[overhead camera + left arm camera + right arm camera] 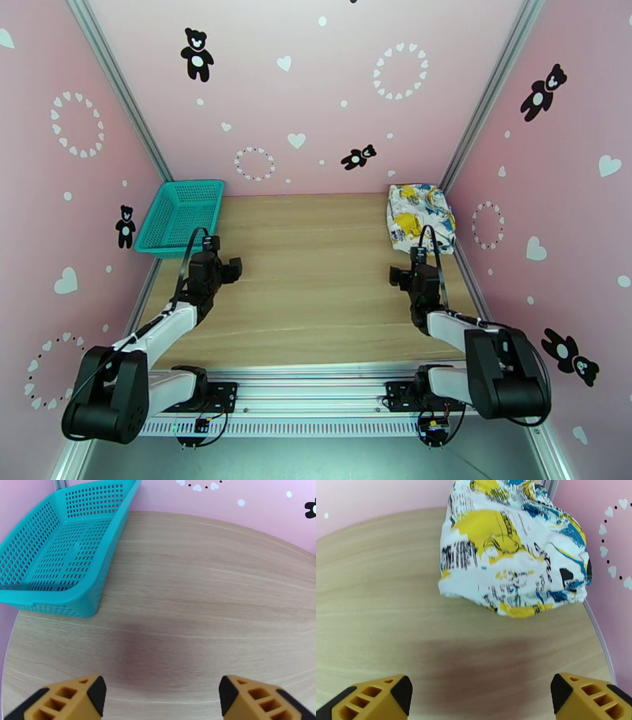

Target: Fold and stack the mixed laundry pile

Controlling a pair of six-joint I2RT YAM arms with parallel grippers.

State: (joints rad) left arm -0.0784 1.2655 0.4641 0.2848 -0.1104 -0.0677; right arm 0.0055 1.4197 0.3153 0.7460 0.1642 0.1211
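Note:
Of the mixed laundry pile, a white cloth with yellow-and-blue print lies as a folded bundle in the far right corner of the table. In the right wrist view this cloth rests just beyond my right gripper, which is open with nothing between its fingers and apart from the fabric. From above, the right gripper hovers at the cloth's near edge. My left gripper is open over bare wood, holding nothing. From above, the left gripper sits just near of the basket.
A teal mesh basket stands at the far left of the table, and the left wrist view shows the basket with nothing in it. Pink walls close in the table on three sides.

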